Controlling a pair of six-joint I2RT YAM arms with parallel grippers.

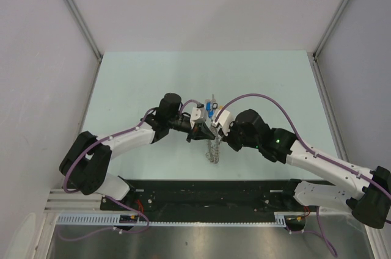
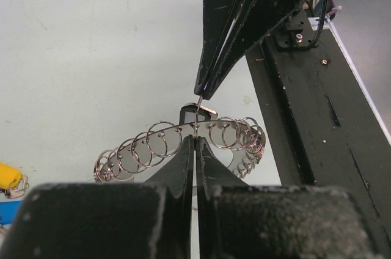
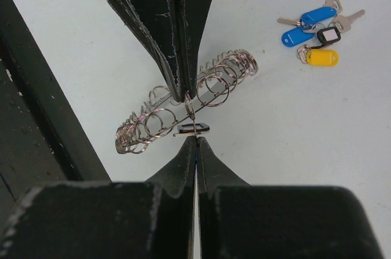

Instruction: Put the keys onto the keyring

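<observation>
The keyring [image 2: 153, 146] is a silvery disc rimmed with many small wire rings; it also shows in the right wrist view [image 3: 149, 126] and the top view [image 1: 212, 151]. My left gripper [image 2: 194, 139] is shut on its rim. My right gripper [image 3: 195, 139] meets it tip to tip, shut on a thin small ring that runs between the two tips. A black-rimmed key [image 3: 194, 128] sits on that ring. The other keys [image 3: 314, 30], with blue, yellow and black-rimmed heads, lie on the table beyond, apart from both grippers.
The black base rail [image 2: 317, 124] runs along the table's near edge. The pale table [image 1: 153, 82] is walled on the left, right and back. Both arms meet at its middle.
</observation>
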